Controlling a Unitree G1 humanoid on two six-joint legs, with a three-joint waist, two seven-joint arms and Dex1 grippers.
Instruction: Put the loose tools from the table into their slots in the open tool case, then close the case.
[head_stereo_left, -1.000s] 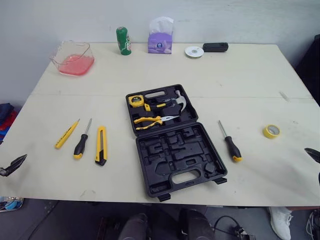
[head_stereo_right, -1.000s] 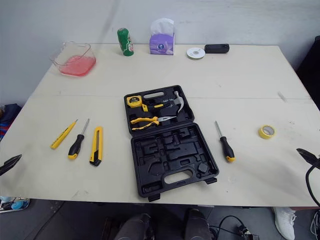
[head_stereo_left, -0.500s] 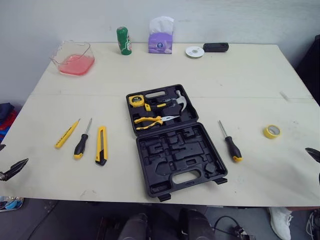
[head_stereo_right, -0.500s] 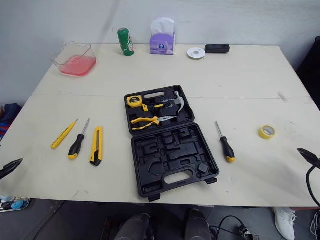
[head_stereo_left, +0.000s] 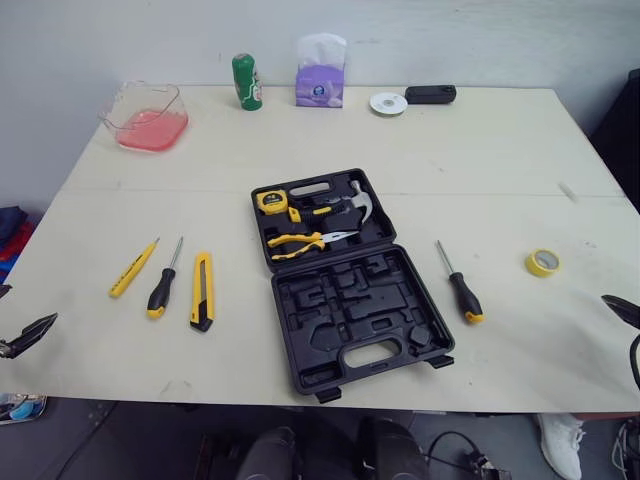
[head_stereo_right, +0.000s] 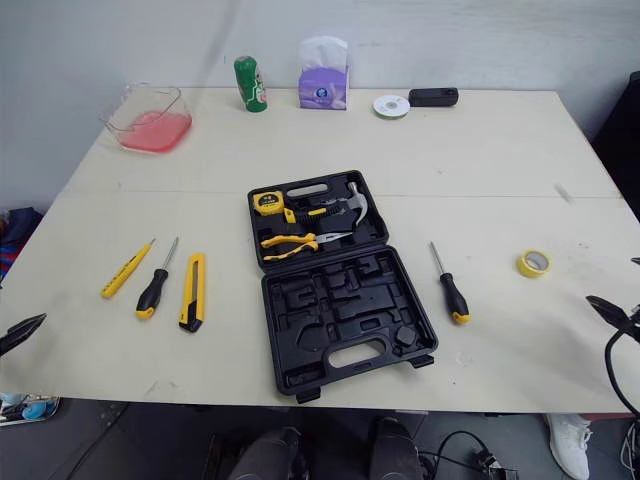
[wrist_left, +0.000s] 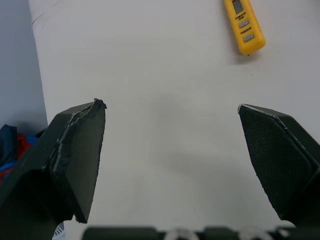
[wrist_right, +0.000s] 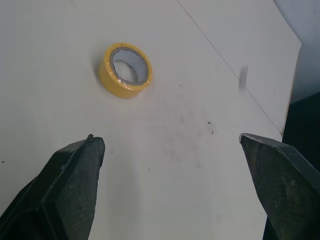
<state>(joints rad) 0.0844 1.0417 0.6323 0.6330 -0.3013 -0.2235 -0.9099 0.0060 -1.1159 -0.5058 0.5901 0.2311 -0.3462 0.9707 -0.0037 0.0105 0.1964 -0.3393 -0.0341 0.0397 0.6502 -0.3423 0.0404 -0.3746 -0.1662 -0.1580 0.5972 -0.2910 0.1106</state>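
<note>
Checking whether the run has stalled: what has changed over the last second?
Barely anything. The left end effector sank slightly toward the near edge of the table; the right end effector crept slightly inward. Both are open and empty; nothing was grasped or released. The tool case, right screwdriver, left screwdriver, utility knife, yellow tester and tape roll stayed put.

- Clear tub (head_stereo_left: 146, 118) holding something pink, at 10 o'clock on the tabletop (head_stereo_left: 480, 150).
- Green can (head_stereo_left: 246, 81), upright, at 11 o'clock.
- Purple tissue box (head_stereo_left: 320, 80) at 12 o'clock, near the can.
- White disc (head_stereo_left: 388, 103) at 1 o'clock, black device (head_stereo_left: 431, 94) just beside it.
</note>
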